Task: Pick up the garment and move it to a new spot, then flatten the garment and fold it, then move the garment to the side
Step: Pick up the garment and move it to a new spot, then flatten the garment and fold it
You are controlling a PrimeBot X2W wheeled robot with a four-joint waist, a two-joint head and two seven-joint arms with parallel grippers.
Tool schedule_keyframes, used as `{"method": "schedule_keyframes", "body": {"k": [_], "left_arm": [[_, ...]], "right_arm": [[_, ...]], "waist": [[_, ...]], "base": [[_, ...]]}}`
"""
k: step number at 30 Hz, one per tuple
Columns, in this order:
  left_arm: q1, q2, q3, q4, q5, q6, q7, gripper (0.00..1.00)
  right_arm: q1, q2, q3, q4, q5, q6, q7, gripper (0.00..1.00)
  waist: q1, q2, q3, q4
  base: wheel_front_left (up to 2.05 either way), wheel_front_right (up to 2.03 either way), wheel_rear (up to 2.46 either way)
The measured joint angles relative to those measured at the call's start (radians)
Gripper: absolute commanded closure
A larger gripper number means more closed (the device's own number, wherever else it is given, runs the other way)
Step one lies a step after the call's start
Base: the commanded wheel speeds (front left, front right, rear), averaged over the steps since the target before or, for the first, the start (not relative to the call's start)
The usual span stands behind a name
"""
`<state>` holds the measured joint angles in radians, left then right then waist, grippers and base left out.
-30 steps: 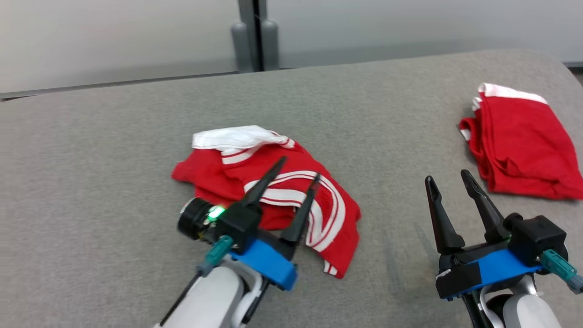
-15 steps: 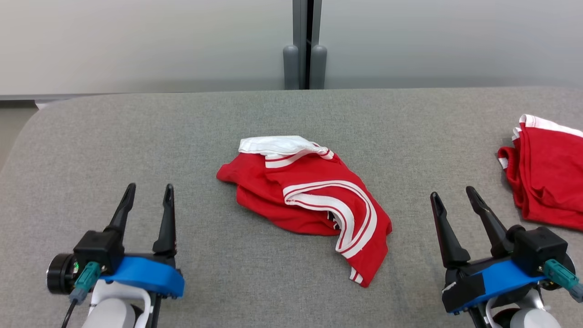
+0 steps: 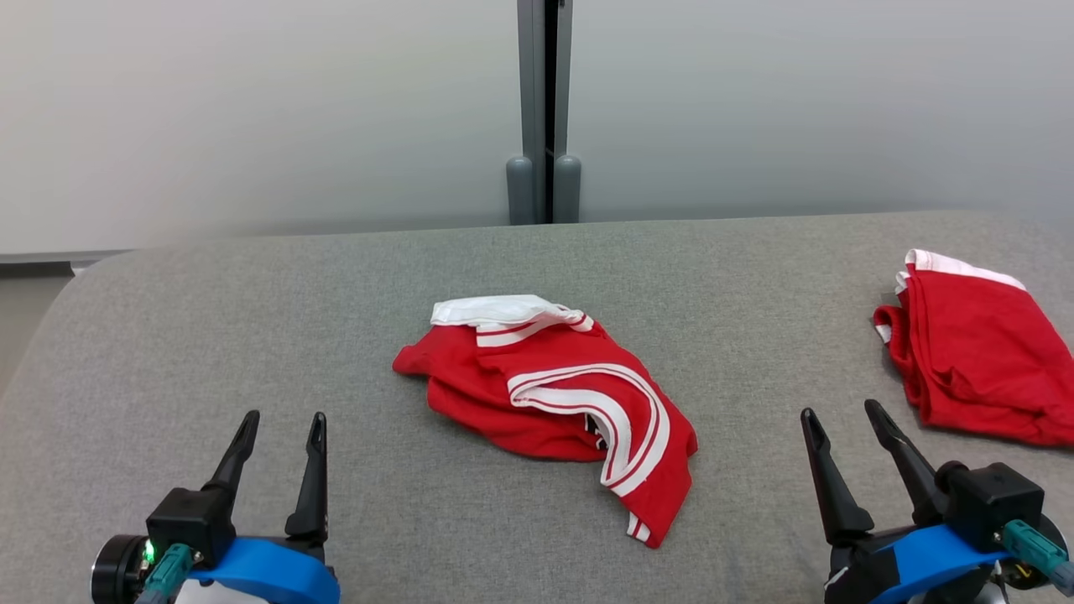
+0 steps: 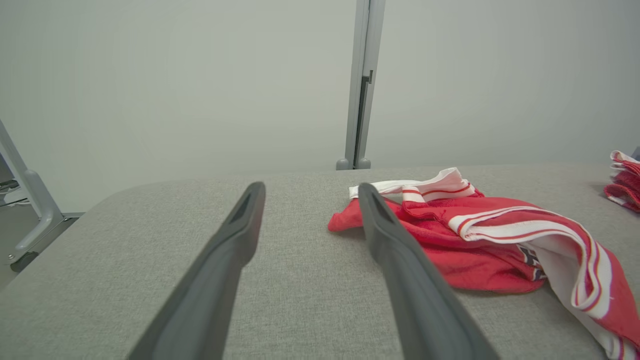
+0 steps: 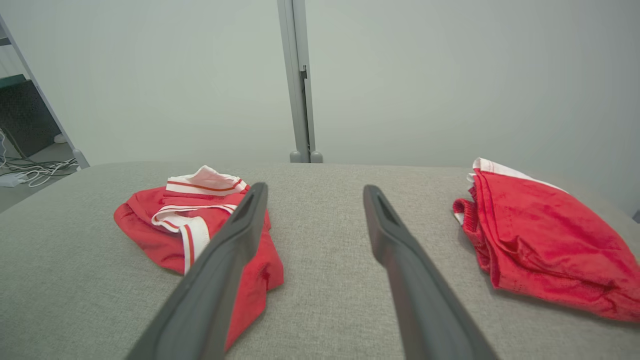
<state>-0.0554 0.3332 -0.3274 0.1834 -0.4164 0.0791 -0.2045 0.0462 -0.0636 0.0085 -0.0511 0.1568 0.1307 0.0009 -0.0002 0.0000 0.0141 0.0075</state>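
Note:
A crumpled red garment [image 3: 470,386] with white stripes and a white band lies loose in the middle of the grey padded table [image 3: 252,335]. It also lies right of the fingers in the left wrist view [image 4: 450,240] and at the left in the right wrist view [image 5: 145,225]. My left gripper [image 3: 285,417] stands open at the lower left, apart from the garment and holding nothing. My right gripper [image 3: 839,409] stands open at the lower right, also empty. Both wrist views show the jaws wide apart: left gripper [image 4: 311,186], right gripper [image 5: 315,186].
A second red garment [image 3: 973,369], folded, lies at the table's right side, right of my right gripper [image 5: 540,240] [image 4: 622,180]. A grey wall with a vertical post [image 3: 544,109] stands behind the table. The table's rounded left edge [image 3: 50,302] is near my left arm.
My left gripper has pulled back from over the crumpled garment to the lower left, still open. The head camera has turned and tilted up. The right gripper has kept its place.

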Motion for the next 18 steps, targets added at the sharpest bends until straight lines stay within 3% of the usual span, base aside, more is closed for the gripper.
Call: {"method": "schedule_keyframes", "body": {"k": [18], "left_arm": [[0.025,0.004,-0.002,-0.012,-0.015,0.018,0.000,0.00]], "right_arm": [[0.020,0.004,-0.006,-0.036,-0.005,0.000,0.023,0.00]], "waist": [[0.0002,0.0000,-0.017,0.000]], "base": [[0.00,0.00,0.00]]}}
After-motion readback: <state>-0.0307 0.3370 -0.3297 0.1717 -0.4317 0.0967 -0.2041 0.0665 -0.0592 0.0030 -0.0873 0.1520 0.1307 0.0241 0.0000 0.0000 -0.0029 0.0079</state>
